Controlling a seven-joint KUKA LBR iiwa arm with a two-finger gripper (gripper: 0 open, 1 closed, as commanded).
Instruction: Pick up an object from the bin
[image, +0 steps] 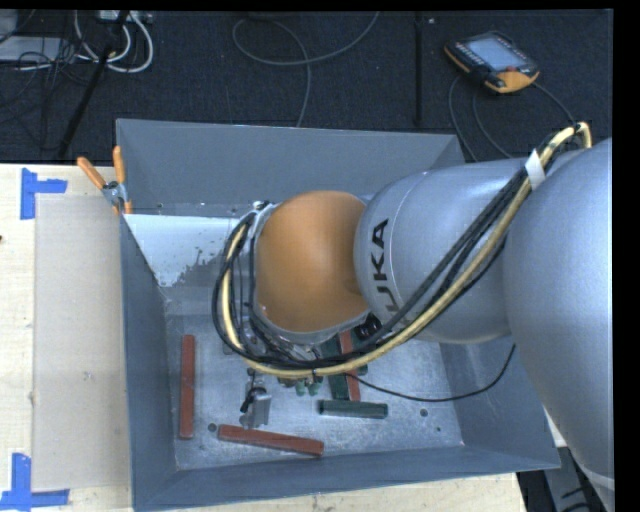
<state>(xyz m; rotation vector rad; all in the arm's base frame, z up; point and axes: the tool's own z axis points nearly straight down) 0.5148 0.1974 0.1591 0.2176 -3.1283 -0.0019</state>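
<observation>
Steel-grey and small, the gripper (255, 405) hangs low over the bin floor beneath the arm's (480, 250) smooth orange cover (305, 260); whether it is spread or pressed together cannot be told. Just below the gripper in the view lies a long, flat red-brown stick (270, 440). A second stick (187, 385) lies to the gripper's left and a dark green bar (352, 408) to its right, with another piece (347, 385) half hidden under the arm. The bin (300, 160) is dull, scuffed grey metal with sloping walls; beyond it lie dark carpet (350, 80) and cables (270, 40).
</observation>
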